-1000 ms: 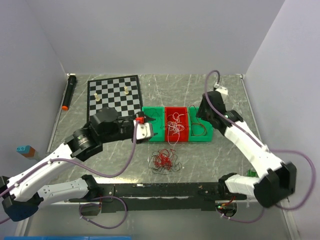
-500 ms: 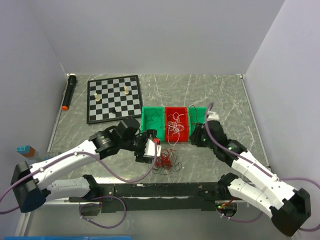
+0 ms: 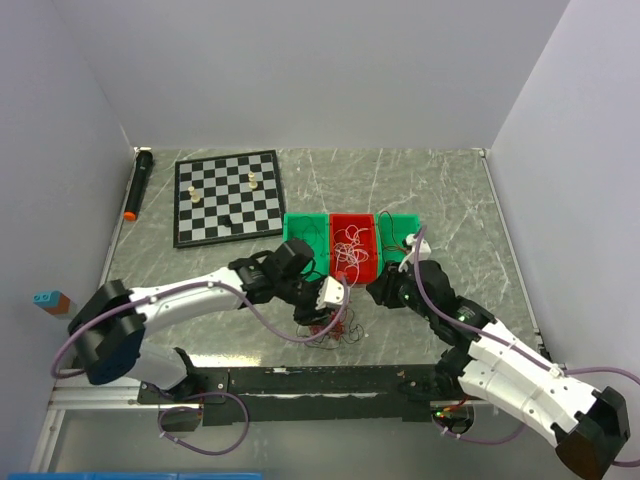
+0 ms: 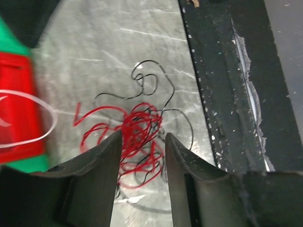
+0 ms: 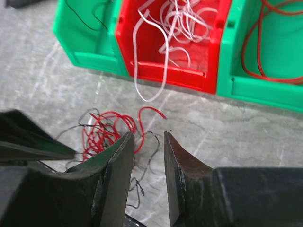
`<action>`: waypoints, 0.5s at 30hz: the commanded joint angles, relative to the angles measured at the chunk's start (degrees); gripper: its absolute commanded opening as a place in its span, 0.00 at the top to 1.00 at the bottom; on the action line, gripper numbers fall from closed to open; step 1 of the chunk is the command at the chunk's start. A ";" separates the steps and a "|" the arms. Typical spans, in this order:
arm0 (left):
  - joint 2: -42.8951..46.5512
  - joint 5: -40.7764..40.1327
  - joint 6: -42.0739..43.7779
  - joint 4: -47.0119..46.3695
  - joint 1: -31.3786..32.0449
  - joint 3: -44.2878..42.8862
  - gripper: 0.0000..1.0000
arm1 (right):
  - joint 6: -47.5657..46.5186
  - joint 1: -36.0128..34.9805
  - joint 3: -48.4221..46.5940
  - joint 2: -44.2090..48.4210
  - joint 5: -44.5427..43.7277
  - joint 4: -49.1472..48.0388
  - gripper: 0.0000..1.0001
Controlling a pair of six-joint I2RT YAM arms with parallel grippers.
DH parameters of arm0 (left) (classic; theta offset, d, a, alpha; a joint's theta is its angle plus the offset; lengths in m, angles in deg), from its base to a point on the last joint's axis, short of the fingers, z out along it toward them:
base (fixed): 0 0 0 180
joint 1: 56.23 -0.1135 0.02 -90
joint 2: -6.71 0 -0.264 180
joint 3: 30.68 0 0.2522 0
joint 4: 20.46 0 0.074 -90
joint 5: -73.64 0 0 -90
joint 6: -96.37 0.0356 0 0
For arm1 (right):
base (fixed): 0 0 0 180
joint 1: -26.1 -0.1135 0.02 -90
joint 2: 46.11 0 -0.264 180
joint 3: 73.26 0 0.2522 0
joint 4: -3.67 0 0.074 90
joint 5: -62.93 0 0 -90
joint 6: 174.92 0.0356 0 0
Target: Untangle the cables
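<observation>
Closer, cables (image 4: pixel 140 119) show black strands (overhead barely); left tool (image 4: pixel 143 138), right tool (image 5: pixel 147 137) parted.

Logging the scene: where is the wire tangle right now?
Top view: the wire tangle lies on the table just in front of the red bin, near centre, directly beneath the left gripper.

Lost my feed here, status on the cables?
Left gripper open, straddling the cables. Right gripper open, just beside them. Cables on table, nothing blocking.
</observation>
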 commanded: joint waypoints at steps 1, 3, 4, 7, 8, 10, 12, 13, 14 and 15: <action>-3.35 3.06 -4.50 -2.76 1.31 -3.05 0.52 | -0.47 -0.31 0.03 2.02 0.63 -3.81 0.61; -3.88 1.31 -4.41 -3.98 1.31 -2.61 0.51 | -1.09 -0.39 -0.06 2.72 1.07 -3.73 0.61; -3.97 -0.18 -4.59 -5.21 1.31 -2.26 0.51 | -1.17 -0.31 0.03 3.25 1.42 -3.73 0.60; -4.49 -3.52 -5.21 -7.59 1.31 -1.38 0.51 | -1.79 -0.31 1.34 5.00 3.00 -4.95 0.60; -4.76 -3.79 -4.86 -7.60 1.40 -1.20 0.51 | -1.96 -0.31 1.78 5.53 3.00 -5.48 0.61; -5.20 -4.49 -4.50 -7.77 1.48 -0.68 0.53 | -2.40 -0.31 2.31 6.32 5.11 -5.66 0.60; -5.90 -5.20 -4.50 -8.47 1.66 -0.15 0.57 | -2.76 -0.48 2.75 7.03 6.25 -6.10 0.60; -6.08 -5.20 -3.72 -8.13 1.66 0.03 0.56 | -3.11 -0.39 2.75 7.20 6.86 -6.36 0.59; -6.17 -5.20 -3.02 -7.86 1.66 0.38 0.56 | -3.46 -0.31 2.67 7.47 7.57 -6.54 0.58; -6.08 -5.38 -2.66 -7.60 1.75 0.64 0.55 | -4.16 -0.39 2.58 7.82 8.44 -6.89 0.56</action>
